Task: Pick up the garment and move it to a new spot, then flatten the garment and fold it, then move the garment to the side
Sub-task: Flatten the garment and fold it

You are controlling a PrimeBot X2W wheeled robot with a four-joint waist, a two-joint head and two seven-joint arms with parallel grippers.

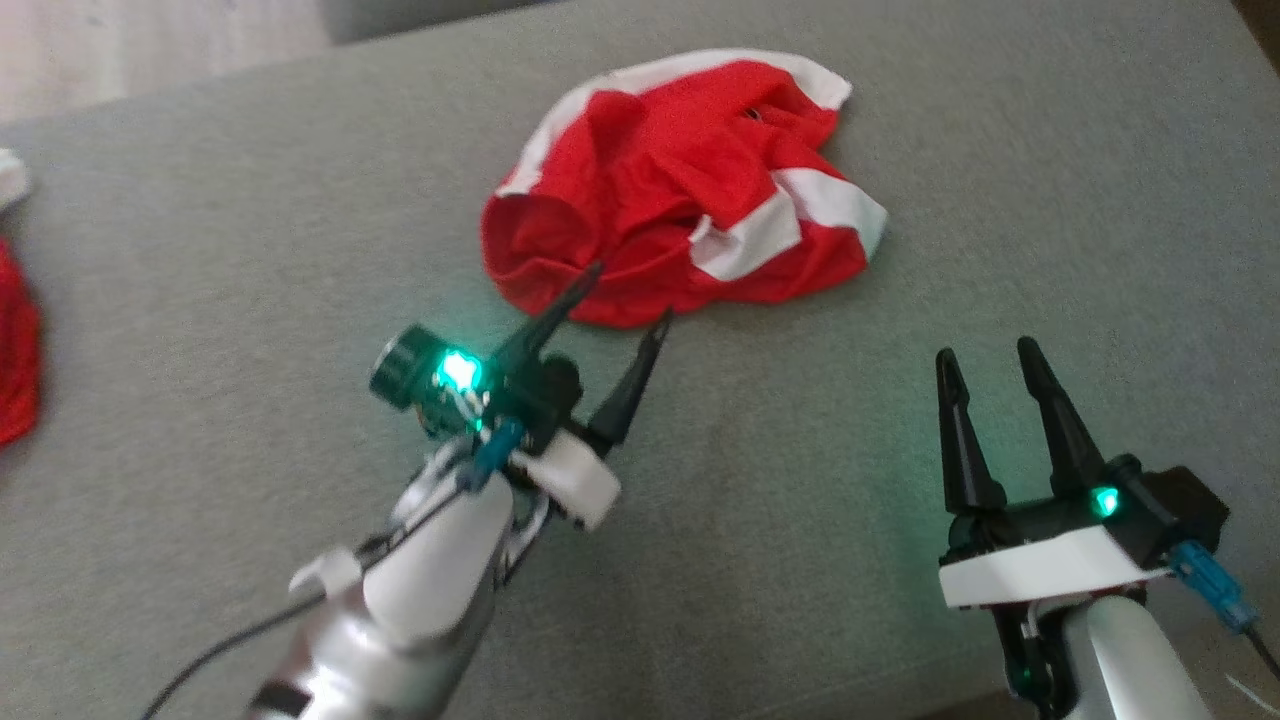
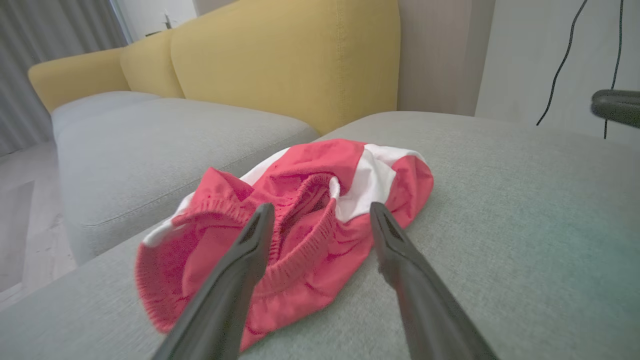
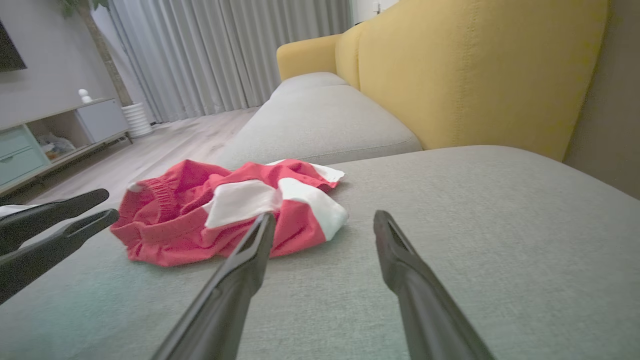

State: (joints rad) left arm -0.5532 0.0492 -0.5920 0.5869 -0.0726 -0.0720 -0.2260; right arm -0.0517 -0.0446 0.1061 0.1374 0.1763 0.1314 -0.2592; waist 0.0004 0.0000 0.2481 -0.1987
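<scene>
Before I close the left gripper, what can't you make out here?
Contact: in the head view the left gripper overlaps the garment hem; touching or hovering above it, unclear.
Layout: crumpled folds hide the garment's legs and underside in all views.
Head view's left edge cuts off a red cloth.
Left wrist view's right edge cuts off a blurred dark object.

A wide grey seat (image 3: 500, 225) stretched across the foreground, backed by mustard-yellow cushions (image 3: 475, 75). Beyond it lay a pale wooden floor (image 3: 165, 145), and long grey curtains (image 3: 225, 50) hung closed on the far side. A low sideboard (image 3: 95, 120) stood against a grey wall (image 3: 45, 75), with a ribbed white pot (image 3: 136, 120) beside it. Two dark cables (image 2: 565, 55) hung down a white wall (image 2: 520, 65).
</scene>
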